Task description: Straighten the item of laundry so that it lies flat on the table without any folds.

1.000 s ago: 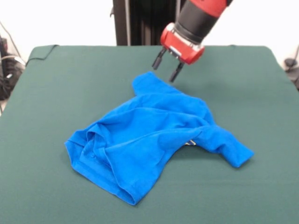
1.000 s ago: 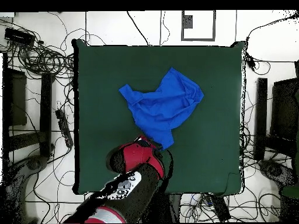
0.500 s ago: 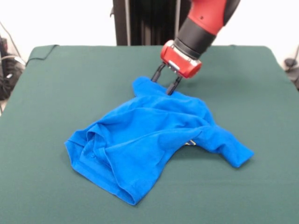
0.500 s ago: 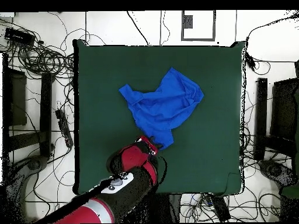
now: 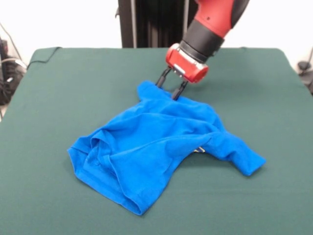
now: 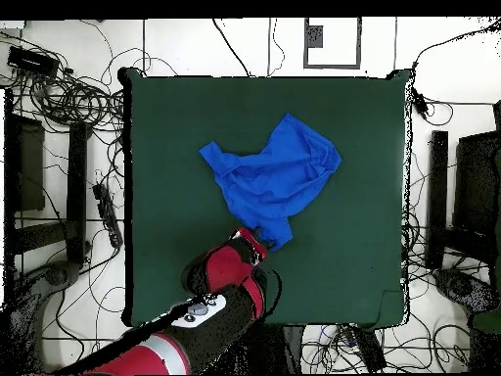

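The item of laundry, a royal-blue T-shirt (image 5: 156, 142), lies crumpled and folded over itself in the middle of the dark green table (image 5: 73, 88). One sleeve sticks out at the right and another part points toward the pedestal. My gripper (image 5: 167, 90) is down at that far edge of the shirt, its two dark fingers apart with the tips at the cloth. In the overhead view the gripper (image 6: 260, 235) sits at the shirt's (image 6: 274, 174) lower tip on the table (image 6: 176, 127). The white tag is partly in view.
The black pedestal column (image 5: 156, 22) stands behind the table's far edge. Tangled cables (image 6: 68, 98) and dark stands (image 6: 436, 196) lie on the floor round the table. Green cloth surrounds the shirt on all sides.
The gripper came down from above the table to the shirt's far edge, then shifted slightly. The shirt has barely moved.
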Robot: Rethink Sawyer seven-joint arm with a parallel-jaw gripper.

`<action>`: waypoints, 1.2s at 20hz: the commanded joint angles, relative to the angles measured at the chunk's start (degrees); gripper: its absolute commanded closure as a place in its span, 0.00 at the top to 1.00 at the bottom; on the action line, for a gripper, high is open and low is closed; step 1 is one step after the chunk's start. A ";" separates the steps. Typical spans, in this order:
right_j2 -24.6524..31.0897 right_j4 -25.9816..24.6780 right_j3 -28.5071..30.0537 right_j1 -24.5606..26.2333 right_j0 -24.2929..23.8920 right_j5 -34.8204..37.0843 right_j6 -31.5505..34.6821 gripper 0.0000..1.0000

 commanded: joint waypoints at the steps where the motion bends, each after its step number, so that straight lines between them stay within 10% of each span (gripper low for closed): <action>1: 8.64 4.27 0.04 6.44 -4.70 -2.59 11.03 1.00; 6: 7.70 4.10 -1.10 7.37 -4.37 0.84 8.70 1.00; 7: 7.56 4.32 -1.26 7.43 -4.18 1.76 8.47 0.00; 24: 5.56 2.40 5.08 3.02 -6.49 8.39 7.14 0.00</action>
